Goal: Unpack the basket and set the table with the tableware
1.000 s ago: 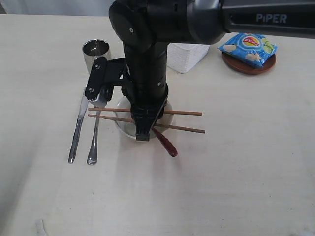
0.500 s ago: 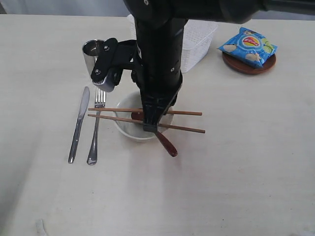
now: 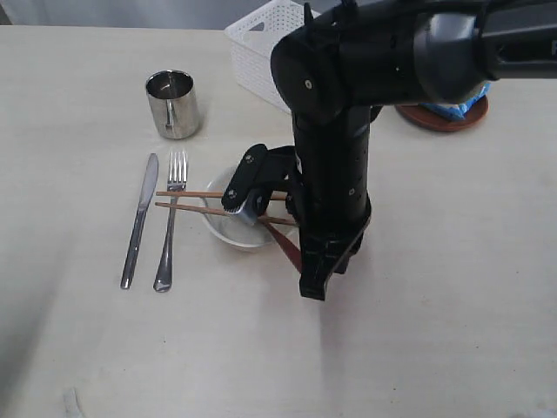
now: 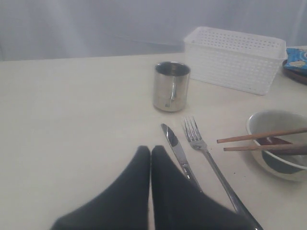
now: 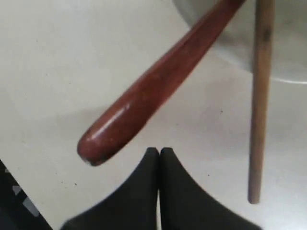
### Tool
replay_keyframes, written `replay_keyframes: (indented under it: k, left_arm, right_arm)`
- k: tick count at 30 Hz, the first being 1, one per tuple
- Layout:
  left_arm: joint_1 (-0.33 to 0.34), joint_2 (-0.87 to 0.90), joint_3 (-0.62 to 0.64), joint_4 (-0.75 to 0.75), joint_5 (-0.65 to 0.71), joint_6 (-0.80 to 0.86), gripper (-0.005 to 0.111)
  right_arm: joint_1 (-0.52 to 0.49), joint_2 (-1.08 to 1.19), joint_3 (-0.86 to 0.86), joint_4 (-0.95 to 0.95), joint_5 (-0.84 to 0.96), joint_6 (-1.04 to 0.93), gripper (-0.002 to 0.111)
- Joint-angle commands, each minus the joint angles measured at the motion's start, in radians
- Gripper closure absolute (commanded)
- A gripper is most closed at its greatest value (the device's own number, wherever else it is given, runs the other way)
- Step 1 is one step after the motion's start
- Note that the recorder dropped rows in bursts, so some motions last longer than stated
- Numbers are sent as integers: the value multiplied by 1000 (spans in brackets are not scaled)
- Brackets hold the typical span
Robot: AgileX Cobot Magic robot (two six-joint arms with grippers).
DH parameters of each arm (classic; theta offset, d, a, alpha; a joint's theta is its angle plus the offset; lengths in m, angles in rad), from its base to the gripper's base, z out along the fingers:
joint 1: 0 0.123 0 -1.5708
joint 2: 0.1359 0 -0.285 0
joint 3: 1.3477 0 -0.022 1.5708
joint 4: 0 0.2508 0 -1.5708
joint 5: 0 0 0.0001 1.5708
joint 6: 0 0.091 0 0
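Note:
The white basket [image 3: 259, 42] stands at the back of the cream table [image 3: 435, 331]. The steel cup [image 3: 172, 104], knife [image 3: 139, 221] and fork [image 3: 169, 223] lie at the left. Two chopsticks [image 3: 184, 200] rest across the pale bowl [image 3: 230, 230], and the red-brown spoon [image 3: 291, 249] leans out of it. My right gripper [image 3: 313, 293] hangs just past the spoon's handle end [image 5: 144, 96], shut and empty, beside a chopstick [image 5: 260, 100]. My left gripper [image 4: 151, 149] is shut and empty, held well above the table, facing the knife [image 4: 177, 151] and fork [image 4: 207, 150].
A blue chips bag [image 3: 459, 108] lies on the small brown plate [image 3: 426, 119] at the back right, mostly behind my right arm. The basket [image 4: 235, 58] and cup [image 4: 171, 86] stand beyond the cutlery in the left wrist view.
My right arm swung from over the bowl toward the near right, and its gripper closed from half open to shut. The cup and basket are uncovered now. The tableware has not moved.

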Motion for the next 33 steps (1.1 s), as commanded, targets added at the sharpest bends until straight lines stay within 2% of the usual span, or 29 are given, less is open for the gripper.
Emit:
replay_keyframes:
  k: [1,8,15,21,33]
  left_arm:
    - [-6,-3,3,4,-2,-1,107]
    - [-6,-3,3,4,-2,-1,107]
    - [-6,-3,3,4,-2,-1,107]
    - [-6,-3,3,4,-2,-3,107]
    - [-6,-3,3,4,-2,-3,107]
  right_arm:
    - [-5,-10,41,18,-64,-1,109]
    - [-5,-10,56,-18,-170,16,109]
    - [-5,3,56,-152,-223,127,109]
    - [-5,13,56,-168,-264,143,109]
    - [-5,13,56,-215,-263,195,109]
